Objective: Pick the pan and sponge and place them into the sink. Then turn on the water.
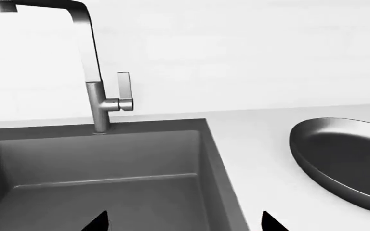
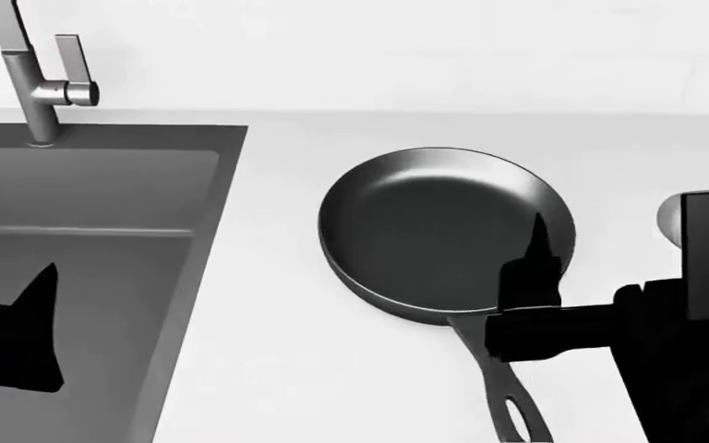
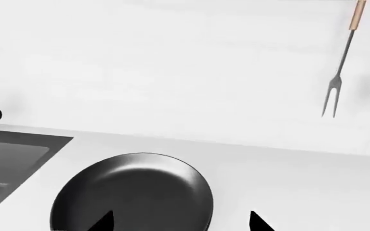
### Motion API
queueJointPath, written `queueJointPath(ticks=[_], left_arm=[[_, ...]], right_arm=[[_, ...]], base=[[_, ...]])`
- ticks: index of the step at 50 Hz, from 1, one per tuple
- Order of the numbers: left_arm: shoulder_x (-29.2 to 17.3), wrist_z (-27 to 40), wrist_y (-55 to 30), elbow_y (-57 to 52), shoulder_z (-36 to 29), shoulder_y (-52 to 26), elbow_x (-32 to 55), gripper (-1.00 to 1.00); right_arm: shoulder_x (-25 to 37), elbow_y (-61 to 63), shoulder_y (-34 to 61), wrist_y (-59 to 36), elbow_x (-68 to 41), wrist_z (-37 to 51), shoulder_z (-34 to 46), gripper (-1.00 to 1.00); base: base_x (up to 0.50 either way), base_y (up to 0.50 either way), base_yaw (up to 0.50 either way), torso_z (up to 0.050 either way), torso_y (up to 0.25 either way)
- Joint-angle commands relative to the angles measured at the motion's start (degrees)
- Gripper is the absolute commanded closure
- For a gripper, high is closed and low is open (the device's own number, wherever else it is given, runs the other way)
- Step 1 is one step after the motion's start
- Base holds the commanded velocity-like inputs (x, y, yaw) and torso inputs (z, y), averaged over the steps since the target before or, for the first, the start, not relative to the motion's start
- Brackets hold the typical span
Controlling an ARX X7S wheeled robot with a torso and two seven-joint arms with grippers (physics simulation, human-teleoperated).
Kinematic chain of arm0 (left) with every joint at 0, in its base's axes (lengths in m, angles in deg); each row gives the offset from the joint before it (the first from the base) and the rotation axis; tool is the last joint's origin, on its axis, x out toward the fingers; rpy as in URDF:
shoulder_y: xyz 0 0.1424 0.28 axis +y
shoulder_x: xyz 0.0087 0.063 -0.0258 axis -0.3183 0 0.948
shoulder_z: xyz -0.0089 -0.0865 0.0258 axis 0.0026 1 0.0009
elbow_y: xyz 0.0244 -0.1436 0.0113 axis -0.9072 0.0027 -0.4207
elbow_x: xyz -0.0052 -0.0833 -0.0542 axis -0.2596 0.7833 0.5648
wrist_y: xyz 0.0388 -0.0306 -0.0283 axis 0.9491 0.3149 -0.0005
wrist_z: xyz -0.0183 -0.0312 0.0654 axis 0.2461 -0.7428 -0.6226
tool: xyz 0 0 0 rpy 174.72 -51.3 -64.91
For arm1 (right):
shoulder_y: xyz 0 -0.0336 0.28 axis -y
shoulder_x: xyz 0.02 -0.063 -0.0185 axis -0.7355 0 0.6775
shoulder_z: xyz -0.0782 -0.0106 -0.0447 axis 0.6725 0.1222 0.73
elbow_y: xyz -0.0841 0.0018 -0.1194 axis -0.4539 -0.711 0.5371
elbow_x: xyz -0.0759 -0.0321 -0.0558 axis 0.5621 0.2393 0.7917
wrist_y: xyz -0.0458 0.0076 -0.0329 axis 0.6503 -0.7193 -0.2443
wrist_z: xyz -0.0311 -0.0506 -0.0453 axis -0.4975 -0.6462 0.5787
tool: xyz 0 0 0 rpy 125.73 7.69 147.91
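Right hand (image 2: 534,242) partly hides the pan (image 2: 435,226) handle.

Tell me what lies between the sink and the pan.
Nothing: in the head view only bare white counter separates the sink from the pan. The left wrist view shows the same empty strip.

Light: flat bright render washing over the white counter (image 2: 330,369) and wall (image 3: 172,57) | Shadows: none falling under the pan (image 2: 447,231) | Glare: soft sheen glowing along its rim just ahead of the right gripper (image 3: 178,222) (black silhouettes, no detail showing) | Focus: everything staying sharp, no edge distortion appearing
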Motion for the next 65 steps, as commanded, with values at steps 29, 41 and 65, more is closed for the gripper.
queueJointPath(ticks=[29,41,65], left_arm=[[-2.1,-0.7,3.4,1.3,-0.2,4.5,-0.4,-1.0],[-2.5,-0.1,3.1,0.7,0.4,5.0,0.4,-1.0],[-4.4,-1.4,4.2,0.7,3.7,8.4,2.1,-1.0]], right_arm=[[9.0,-29.8,10.6,3.0,-65.0,54.0,20.9,-1.0],[6.3,-39.4,16.9,-0.8,-54.6,44.4,27.0,-1.0],[5.3,-47.6,20.3,1.8,-39.1,28.9,36.8,-1.0]], base=[[0.0,0.0,0.0,0.0,0.0],[0.0,0.0,0.0,0.0,0.0],[0.0,0.0,0.0,0.0,0.0]])
